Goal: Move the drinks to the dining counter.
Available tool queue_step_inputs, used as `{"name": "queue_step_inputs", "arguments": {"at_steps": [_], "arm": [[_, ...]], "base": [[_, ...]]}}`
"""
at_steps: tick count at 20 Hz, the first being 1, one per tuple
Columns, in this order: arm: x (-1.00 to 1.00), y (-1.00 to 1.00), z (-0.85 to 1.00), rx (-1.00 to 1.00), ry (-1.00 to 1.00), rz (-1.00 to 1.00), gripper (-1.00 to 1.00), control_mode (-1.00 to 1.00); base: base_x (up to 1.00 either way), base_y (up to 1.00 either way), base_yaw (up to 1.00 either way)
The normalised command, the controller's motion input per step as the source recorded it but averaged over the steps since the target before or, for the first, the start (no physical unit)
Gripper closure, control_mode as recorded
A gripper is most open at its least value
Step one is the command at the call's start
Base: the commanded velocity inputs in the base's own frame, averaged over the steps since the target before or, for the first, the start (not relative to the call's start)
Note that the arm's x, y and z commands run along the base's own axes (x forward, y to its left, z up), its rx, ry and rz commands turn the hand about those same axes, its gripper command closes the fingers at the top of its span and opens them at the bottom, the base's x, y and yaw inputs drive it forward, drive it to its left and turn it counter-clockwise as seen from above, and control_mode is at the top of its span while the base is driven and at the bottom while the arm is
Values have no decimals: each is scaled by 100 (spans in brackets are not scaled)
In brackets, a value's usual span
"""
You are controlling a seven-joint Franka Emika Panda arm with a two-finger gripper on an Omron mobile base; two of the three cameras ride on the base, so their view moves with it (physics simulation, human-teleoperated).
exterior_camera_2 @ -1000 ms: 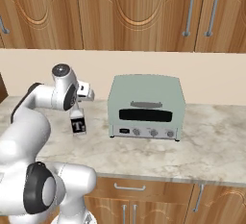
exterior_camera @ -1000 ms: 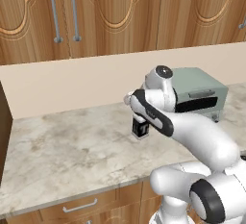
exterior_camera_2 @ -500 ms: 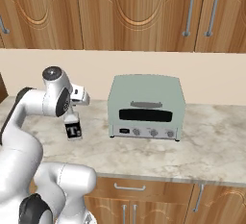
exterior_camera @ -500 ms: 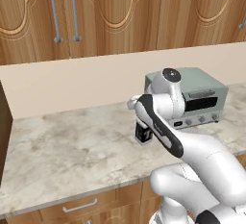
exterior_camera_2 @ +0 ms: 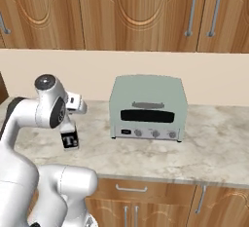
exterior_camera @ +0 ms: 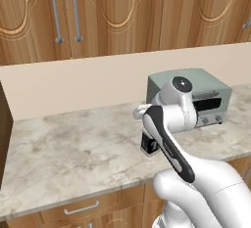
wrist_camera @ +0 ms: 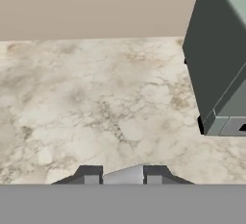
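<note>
- Over the marble worktop (exterior_camera: 73,148), below the wooden cabinets (exterior_camera: 122,11), the gripper (exterior_camera_2: 69,134) hung just left of the toaster oven (exterior_camera_2: 148,106), as the right base view showed it.
- Its jaws were closed on the short clear bottle with black label (exterior_camera_2: 70,140), whose dark label with a pale letter showed below the hand in both base views (exterior_camera: 148,144).
- From the pictures it could not be told whether the bottle's base touched the worktop or hung just above it.
- Seen from the left base view, the bottle sat in front of the oven's left end, partly hidden by the white arm (exterior_camera: 171,124) that curved across it.
- Through the hand view, the two dark fingertips (wrist_camera: 90,174) stood close together at the bottom edge with a pale, greyish sliver of the bottle between them.
- That same view looked down on bare marble, with the oven's dark side wall (wrist_camera: 216,74) at the right and the beige backsplash (wrist_camera: 96,6) across the top.
- The oven stood against the backsplash with its knobs (exterior_camera_2: 155,134) and dark door slot facing outward.
- Drawer fronts with pale handles (exterior_camera_2: 131,189) ran under the worktop's edge.
</note>
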Motion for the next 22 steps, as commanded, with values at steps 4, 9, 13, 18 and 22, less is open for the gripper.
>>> {"name": "queue_step_inputs", "arguments": {"at_steps": [4,9,13,18,22], "arm": [[0,0,0,0,0,0,100,100],[0,0,0,0,0,0,100,100],[0,0,0,0,0,0,100,100],[0,0,0,0,0,0,100,100],[0,0,0,0,0,0,100,100]], "base": [[-92,-28,7],[-94,-42,44],[-27,-14,88],[-7,0,100],[-1,0,100]]}}
